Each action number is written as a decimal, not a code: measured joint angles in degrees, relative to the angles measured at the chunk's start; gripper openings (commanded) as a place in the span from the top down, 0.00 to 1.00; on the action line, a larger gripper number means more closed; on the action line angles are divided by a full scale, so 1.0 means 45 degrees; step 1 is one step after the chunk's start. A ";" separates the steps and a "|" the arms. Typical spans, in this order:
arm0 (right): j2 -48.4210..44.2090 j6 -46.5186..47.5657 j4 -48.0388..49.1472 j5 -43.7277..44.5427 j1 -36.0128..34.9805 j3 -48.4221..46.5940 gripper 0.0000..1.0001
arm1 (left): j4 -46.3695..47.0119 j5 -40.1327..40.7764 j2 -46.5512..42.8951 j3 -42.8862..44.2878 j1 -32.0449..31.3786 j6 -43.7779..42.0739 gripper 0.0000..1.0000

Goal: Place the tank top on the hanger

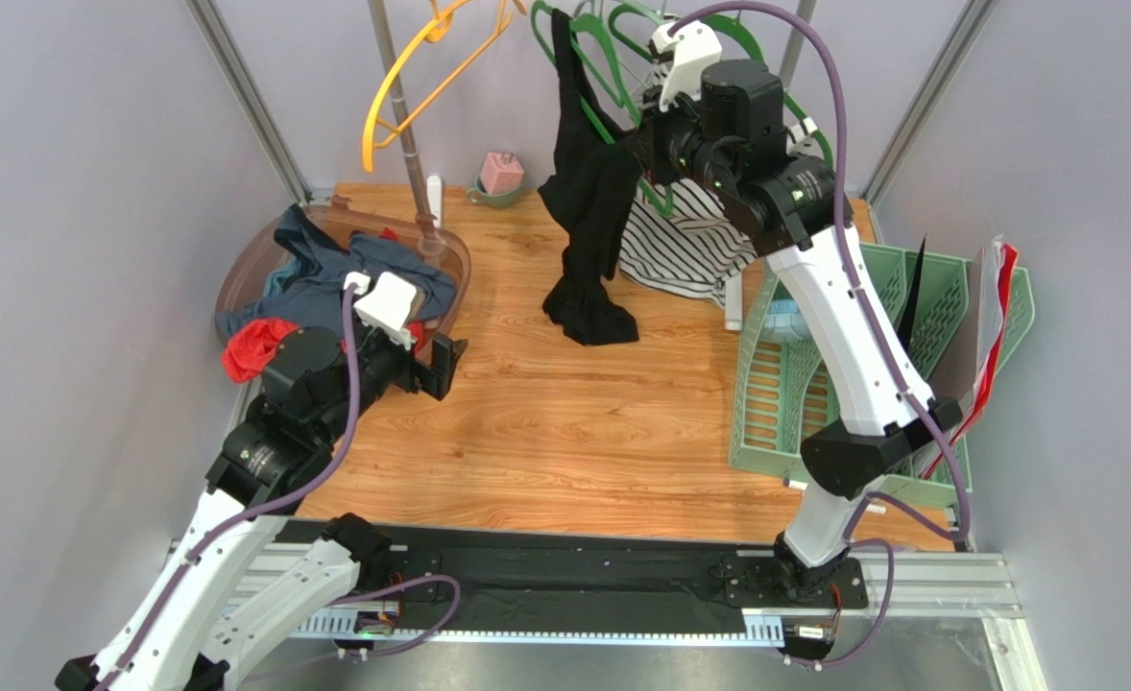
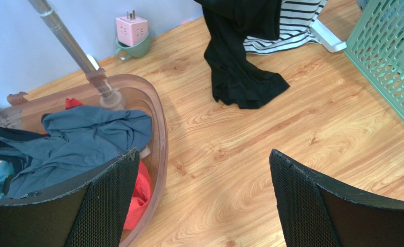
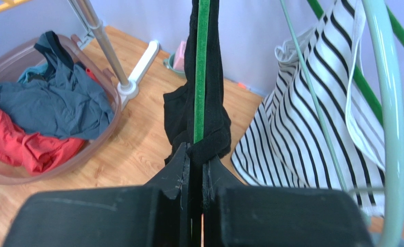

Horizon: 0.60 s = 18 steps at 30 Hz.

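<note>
Bright, even, diffuse light from overhead fills all three views, and the grey walls carry no hard shadows. On the wooden table (image 1: 557,418) the tank top (image 1: 586,216) throws only a faint, soft-edged shadow — its fabric reads as near-flat black with little fold detail. The plastic tub's rim (image 2: 160,128) shows a mild sheen. Close to the right wrist lens, the pale mint-green hanger (image 3: 389,103) and the right gripper (image 3: 196,152) look soft; the mesh pads (image 2: 111,195) of the left gripper (image 2: 204,153) are crisp.

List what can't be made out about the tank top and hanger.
1. Hanger hook: right wrist view, cut off by top edge.
2. Tank top straps: top view, lost in bunched fabric; left wrist view, cut off by top edge.
3. Right gripper fingertips: top view, hidden behind its own wrist.
</note>
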<state>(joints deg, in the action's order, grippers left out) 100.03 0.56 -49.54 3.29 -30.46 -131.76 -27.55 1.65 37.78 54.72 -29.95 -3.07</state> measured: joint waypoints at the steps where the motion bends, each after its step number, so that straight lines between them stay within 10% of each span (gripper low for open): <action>1: 0.0175 0.0024 0.0233 -0.0063 0.0034 -0.0092 1.00 | 0.0005 0.0000 -0.0005 -0.0010 0.0000 0.0005 0.01; 18: 0.3045 -0.0495 0.2463 -0.1185 0.0063 -0.1428 1.00 | 0.0005 -0.0005 0.0049 -0.0083 0.0010 0.0000 0.01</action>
<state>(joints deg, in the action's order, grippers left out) 113.73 -1.67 -38.46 -2.04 -30.17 -138.19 -27.53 1.63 38.00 54.35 -29.91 -3.07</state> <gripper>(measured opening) 0.041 0.991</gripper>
